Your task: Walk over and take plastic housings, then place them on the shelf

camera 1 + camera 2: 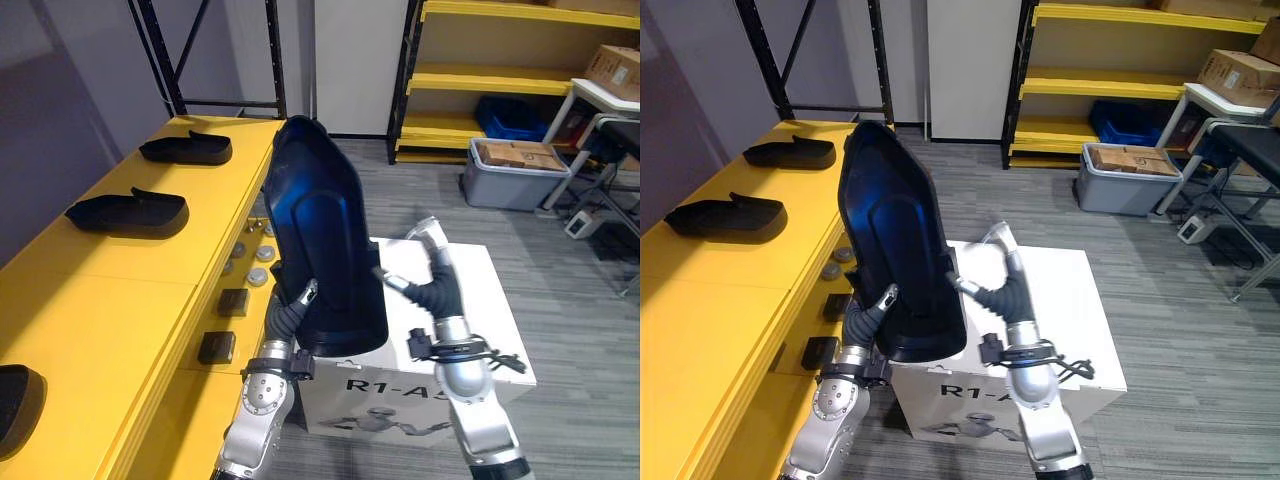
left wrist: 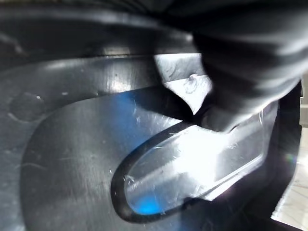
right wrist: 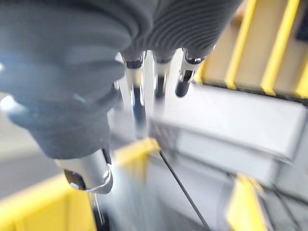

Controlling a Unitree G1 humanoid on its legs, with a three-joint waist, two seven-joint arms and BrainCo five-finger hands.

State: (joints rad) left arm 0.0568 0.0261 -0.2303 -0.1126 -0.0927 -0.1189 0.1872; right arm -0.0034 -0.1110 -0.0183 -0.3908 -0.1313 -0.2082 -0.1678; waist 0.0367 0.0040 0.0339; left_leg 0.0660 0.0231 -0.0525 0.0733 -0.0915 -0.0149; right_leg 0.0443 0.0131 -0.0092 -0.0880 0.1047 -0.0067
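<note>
A large glossy dark plastic housing (image 1: pixel 320 230) stands upright in the air over a white box (image 1: pixel 500 330), held by my left hand alone. My left hand (image 1: pixel 303 295) grips its lower left edge, with the thumb on the front face and the rest behind; the left wrist view looks closely into the housing's shiny inner surface (image 2: pixel 72 159). My right hand (image 1: pixel 398 285) moves just off the housing's right side, open and empty. Three more dark housings lie on the yellow shelf (image 1: pixel 120 290) to the left: one at the far end (image 1: pixel 187 148), one in the middle (image 1: pixel 130 213), one nearest (image 1: pixel 15 395).
Small black blocks (image 1: pixel 233 301) and round silver pieces (image 1: pixel 258 262) lie on the shelf's lower step. A grey bin with cardboard boxes (image 1: pixel 510 175) stands on the floor ahead right. Yellow racks (image 1: pixel 490 80) line the back. A white table (image 1: pixel 610 95) is at far right.
</note>
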